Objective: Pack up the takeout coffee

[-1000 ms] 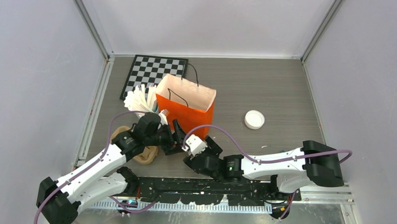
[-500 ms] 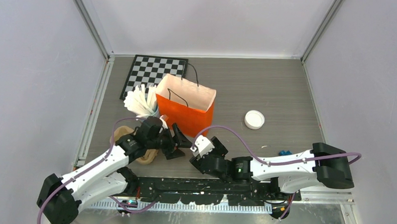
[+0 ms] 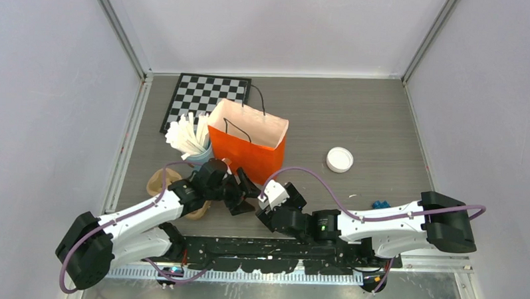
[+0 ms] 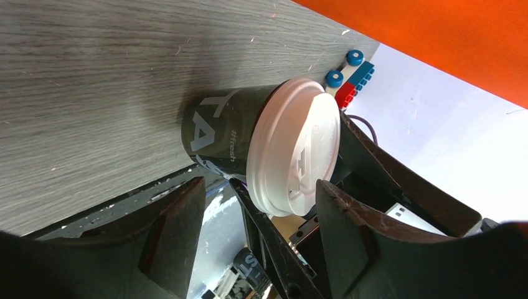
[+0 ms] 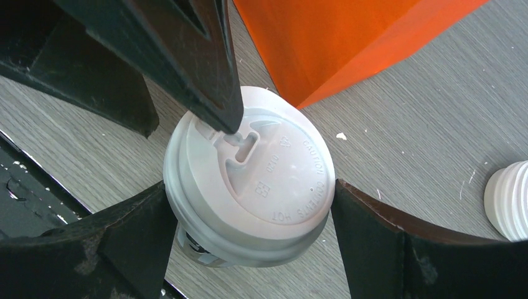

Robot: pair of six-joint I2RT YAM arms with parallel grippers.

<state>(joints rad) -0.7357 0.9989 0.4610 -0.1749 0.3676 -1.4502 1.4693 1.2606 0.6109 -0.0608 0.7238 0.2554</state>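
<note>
Fingers [image 5: 124, 237] of my right gripper [image 5: 249, 196] close on the rim of the coffee cup [image 4: 218, 131], holding it upright on the table [image 3: 356, 119], I judge so it cannot slide. My left gripper [image 4: 258, 187] is partly open, one tip resting on the white lid [image 5: 261, 180], likely to press it home. The cup stands at six o'clock of the orange bag [image 3: 249, 145], close for packing. I count one capped cup, one bag, and one stack of loose lids [image 3: 340, 159] at the bag's three o'clock.
</note>
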